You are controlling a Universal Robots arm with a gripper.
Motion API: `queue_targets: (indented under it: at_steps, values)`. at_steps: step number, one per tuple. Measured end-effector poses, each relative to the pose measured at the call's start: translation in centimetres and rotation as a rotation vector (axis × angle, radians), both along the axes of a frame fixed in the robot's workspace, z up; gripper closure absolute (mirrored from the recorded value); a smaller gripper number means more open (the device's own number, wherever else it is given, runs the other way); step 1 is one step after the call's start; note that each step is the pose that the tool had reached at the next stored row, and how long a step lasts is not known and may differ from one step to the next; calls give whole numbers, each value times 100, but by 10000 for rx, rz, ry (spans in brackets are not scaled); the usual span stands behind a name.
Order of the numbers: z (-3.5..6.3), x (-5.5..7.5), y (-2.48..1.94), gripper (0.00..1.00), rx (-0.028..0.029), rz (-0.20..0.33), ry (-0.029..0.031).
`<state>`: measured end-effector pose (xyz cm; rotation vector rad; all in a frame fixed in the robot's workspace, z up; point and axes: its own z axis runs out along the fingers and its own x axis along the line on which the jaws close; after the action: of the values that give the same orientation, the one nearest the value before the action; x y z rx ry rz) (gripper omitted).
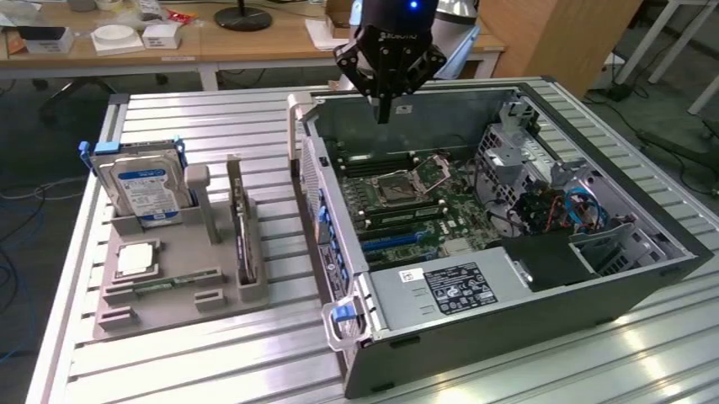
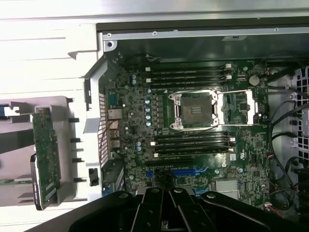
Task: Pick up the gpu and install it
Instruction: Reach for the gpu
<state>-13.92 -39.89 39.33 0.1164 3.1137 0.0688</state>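
The hand [image 1: 385,109] hangs above the far end of the open computer case [image 1: 629,278], fingers pointing straight down and pressed together with nothing between them. In the wrist view its black linkages [image 2: 166,208] close to a single tip over the near edge of the motherboard [image 2: 130,121].

The gpu [image 1: 241,227] is not in the case. It stands on its long edge in a slot of the gray holder [image 1: 168,311], on the side of the holder nearest the case and to the exterior view's left of it. The hand is well apart from it. In the wrist view the gpu [image 2: 46,154] shows a green board face with small parts, upright between the holder's gray walls.

The holder carries other parts too: a silver hard drive [image 1: 141,189] with a blue label stands upright at its far end, a square processor chip [image 1: 135,259] lies flat nearer the front, and a narrow green memory stick [image 1: 180,282] lies just beside the chip.

Inside the case the motherboard [image 1: 410,206] lies exposed. Its processor socket [image 2: 195,110] sits with the retaining frame swung open to one side, between two banks of black memory slots [image 2: 190,142], and a blue expansion slot [image 2: 186,171] lies close to the fingertips. A gray power supply [image 1: 444,286] with a white label fills the near corner of the case, and bundled cables [image 1: 561,206] run along the exterior view's right side.

Holder and case both rest on the ribbed aluminium table [image 1: 225,126].
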Motion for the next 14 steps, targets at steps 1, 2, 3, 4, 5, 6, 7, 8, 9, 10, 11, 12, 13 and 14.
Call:
queue_targets:
  at_steps: [1,2,3,4,5,6,7,8,9,10,11,12,13,14]
  values:
    - [0,-21,0,90,0,-1,0]
    - [0,-42,0,90,0,-2,0]
    - [0,-61,0,90,0,-2,0]
    - [0,-78,0,90,0,-2,0]
    - [0,-98,0,90,0,-1,-1]
    - [0,-124,0,90,0,0,0]
    - [0,-147,0,90,0,0,0]
    - [0,-171,0,90,0,0,0]
    - [0,-188,0,90,0,-1,0]
    - [0,-207,0,90,0,-2,0]
    - [0,-223,0,90,0,-2,0]
    - [0,-239,0,90,0,-1,0]
    - [0,-256,0,90,0,-2,0]
    - [0,-273,0,90,0,-1,1]
